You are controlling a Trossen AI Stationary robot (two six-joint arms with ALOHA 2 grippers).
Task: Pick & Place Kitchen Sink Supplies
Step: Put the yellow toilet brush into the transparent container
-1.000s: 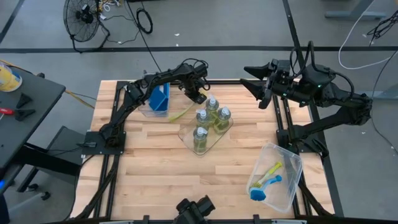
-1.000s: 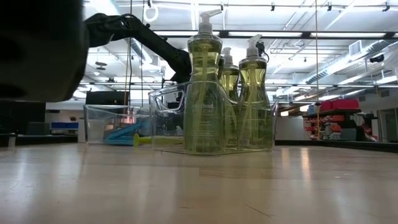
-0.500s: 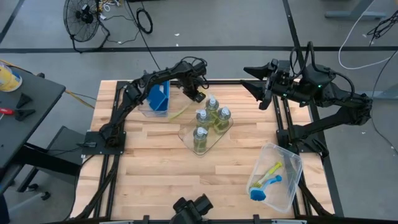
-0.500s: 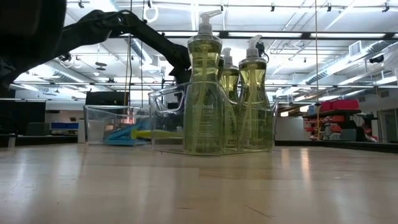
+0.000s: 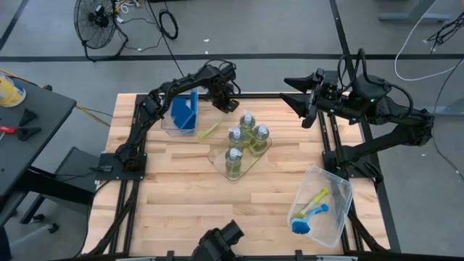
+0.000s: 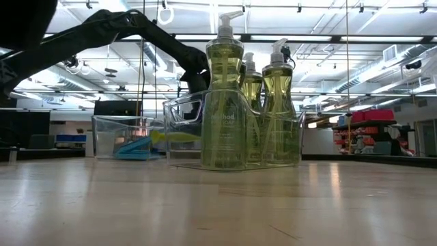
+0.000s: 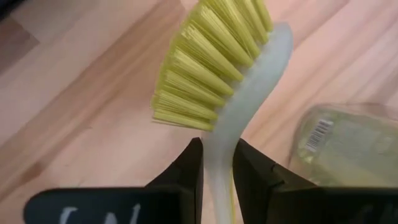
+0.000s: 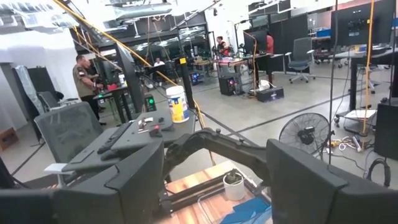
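Left jaws [image 7: 217, 177] clamped on the white neck of a yellow-green brush [image 7: 217, 74], bristle head poking out past the fingertips. In the high view, left jaws [image 5: 226, 100] up at about 11 o'clock from the tray [image 5: 217, 156] of bottles [image 5: 233, 161], lifted off the surface [image 5: 181, 203]; brush [image 5: 209, 131] hanging down toward 7 o'clock, long axis running slantwise from the jaws toward the sponge bin [image 5: 168, 129]. Handle tip close beside that bin's near corner, touching or not cannot be told.

Right jaws [image 5: 308, 109] spread wide and empty, parked high at the surface's 1 o'clock edge, well apart from the brush.

Brush bin [image 5: 319, 206] lying at 4 o'clock on the surface, already carrying a yellow-green brush and a blue brush [image 5: 308, 217]. Probably the goal: carry across toward 4 o'clock. Nearer to the right arm's side than the left's, so a long reach or a hand-over seems likely.

Directly in the way: the four bottles, standing tall between the jaws and that bin. Hanging handle liable to clip a pump top unless lifted clear or swung around. Blue sponges [image 5: 185, 112] upright in their bin, just beside the arm.
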